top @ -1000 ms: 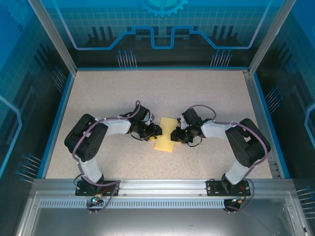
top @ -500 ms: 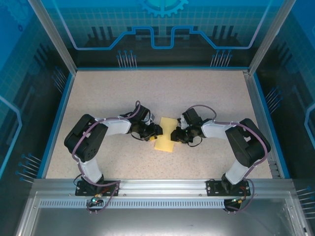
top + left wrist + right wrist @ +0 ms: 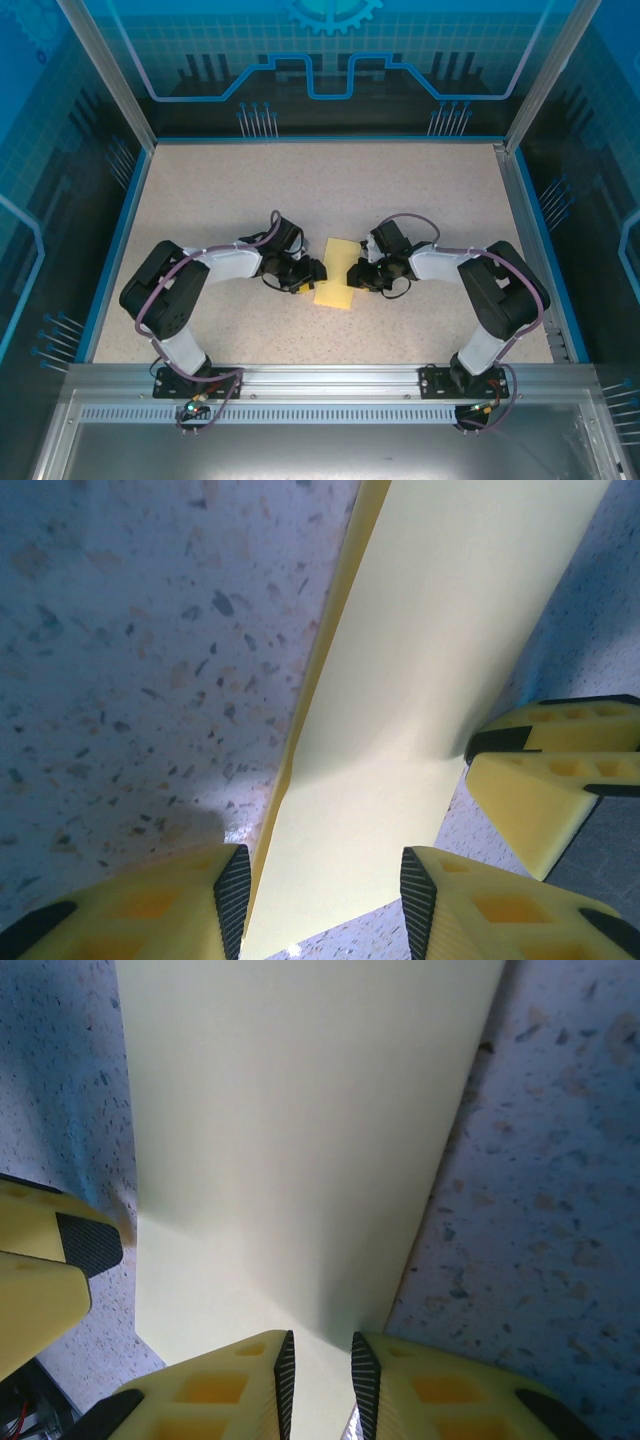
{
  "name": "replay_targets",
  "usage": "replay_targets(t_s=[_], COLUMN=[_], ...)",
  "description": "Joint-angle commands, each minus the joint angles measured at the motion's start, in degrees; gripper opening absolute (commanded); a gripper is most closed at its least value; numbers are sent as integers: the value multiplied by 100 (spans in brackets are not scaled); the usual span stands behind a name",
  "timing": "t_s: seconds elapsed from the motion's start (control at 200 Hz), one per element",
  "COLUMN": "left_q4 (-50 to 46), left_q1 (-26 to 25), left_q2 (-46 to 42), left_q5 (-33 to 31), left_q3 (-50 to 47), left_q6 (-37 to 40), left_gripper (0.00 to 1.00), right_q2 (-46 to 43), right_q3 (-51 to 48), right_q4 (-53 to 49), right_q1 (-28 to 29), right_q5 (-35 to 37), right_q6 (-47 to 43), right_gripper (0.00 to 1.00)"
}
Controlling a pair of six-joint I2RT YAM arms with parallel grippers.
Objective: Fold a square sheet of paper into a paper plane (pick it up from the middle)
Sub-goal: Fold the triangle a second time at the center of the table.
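Hemming yellow paper, left hand, right hand, table

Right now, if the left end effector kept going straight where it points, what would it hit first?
Probably the yellow paper between its fingers; the right end effector sits to one side.

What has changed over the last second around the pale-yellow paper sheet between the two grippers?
The left arm's elbow swung outward to the left and toward the near edge. The left gripper edged slightly away from the left side of the folded pale-yellow sheet of paper. No grab or release is visible. The paper and the right gripper stayed put.
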Motion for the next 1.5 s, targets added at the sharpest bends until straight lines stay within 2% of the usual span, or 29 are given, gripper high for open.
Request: replay_targets(t_s=[0.0, 0.485, 0.705, 0.98, 1.195, 1.496], left_q4=[-293, -285, -270, 184, 512, 1106], left_q1=[-72, -298, -308, -301, -144, 114], left_q2=[-112, 98, 14, 119, 310, 611], left_q5=[52, 197, 72, 141, 216, 731], left_q3=[-72, 60, 36, 86, 169, 282], left_q6=[-115, -201, -232, -401, -543, -745], left_gripper=[46, 38, 39, 39, 39, 36], right_q2=[189, 170, 147, 108, -283, -1478], right_q3=[-177, -154, -176, -227, -222, -688], right_q4=[-38, -60, -68, 19, 33, -118], right_q1=[-47, -49, -49, -58, -58, -26], right_q5=[173, 174, 196, 126, 103, 603], right_q6=[-21, -17, -19, -12, -111, -350], right_gripper=[27, 27, 27, 27, 33, 52])
